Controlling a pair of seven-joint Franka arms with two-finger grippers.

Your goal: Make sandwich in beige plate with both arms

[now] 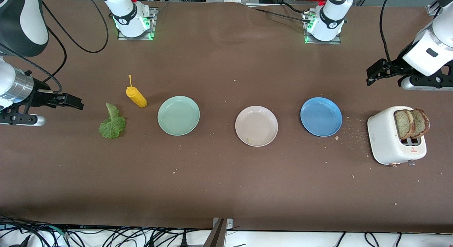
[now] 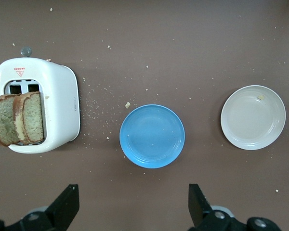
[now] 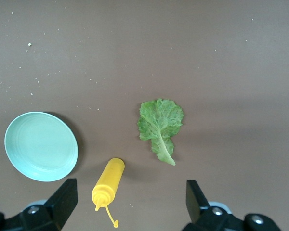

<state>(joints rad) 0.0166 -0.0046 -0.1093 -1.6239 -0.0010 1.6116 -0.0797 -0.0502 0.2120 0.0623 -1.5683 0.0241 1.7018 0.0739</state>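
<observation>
From my seat I see the right gripper (image 1: 76, 102) hanging over the bare brown surface (image 1: 226, 183) at the right arm's end, fingers (image 3: 62, 199) spread wide and holding nothing. Just past it a ruffled green lettuce leaf (image 1: 112, 122) lies flat, and the yellow squeeze bottle (image 1: 136, 96) stands upright a little farther from the front camera, its cap tether sticking up. I can read no label on the bottle.

Next along the row sits the mint-green plate (image 1: 178, 115), with nothing on it. The beige plate (image 1: 256, 126) rests about midway along the surface, well apart from both long edges; it holds only a small crumb or two, and no bread or lettuce is on it. The blue plate (image 1: 321, 116) stands beside it toward the left arm's end, with crumbs scattered on the surface around it.

At the left arm's end stands the white toaster (image 1: 389, 141), with two bread slices (image 1: 411, 123) upright in its slots. A small red triangular mark with tiny red lettering sits on its top face, and faint text runs along its side; both are too small for me to read.

The left gripper (image 1: 371, 75) hangs over the surface near that end, fingers (image 2: 67, 204) fully apart and empty. Both arms are waiting.
</observation>
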